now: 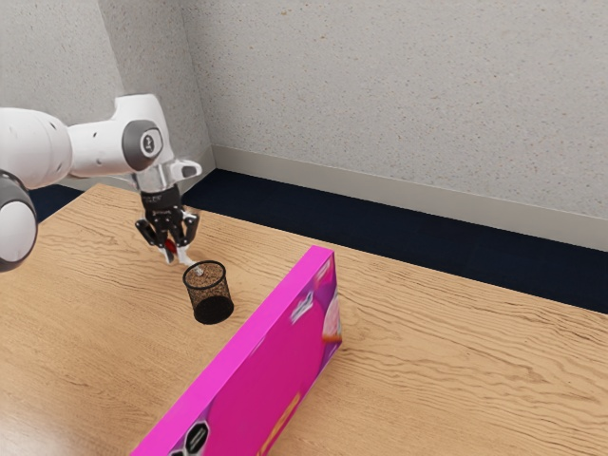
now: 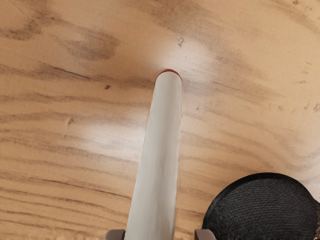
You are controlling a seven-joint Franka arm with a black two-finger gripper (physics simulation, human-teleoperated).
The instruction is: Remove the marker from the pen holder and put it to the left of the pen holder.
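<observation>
Speckled gray wall [image 1: 399, 95], wood-grain table [image 1: 456, 370], pink box [image 1: 285, 351] on it. Gripper [image 1: 177, 255] closed narrow on the marker [image 2: 157, 150], pinched between both fingers. White arm [image 1: 95, 148] in from the exterior view's left, gripper pointing down, beside the black mesh pen holder [image 1: 211, 293]. Marker outside the holder, slanting down from the gripper, red at its far end.

Wood-grain table [image 1: 465, 370] carries a black mesh pen holder [image 1: 210, 290], upright, and near it a bright pink box [image 1: 285, 361] on its narrow side, running off the exterior view's lower edge.
</observation>
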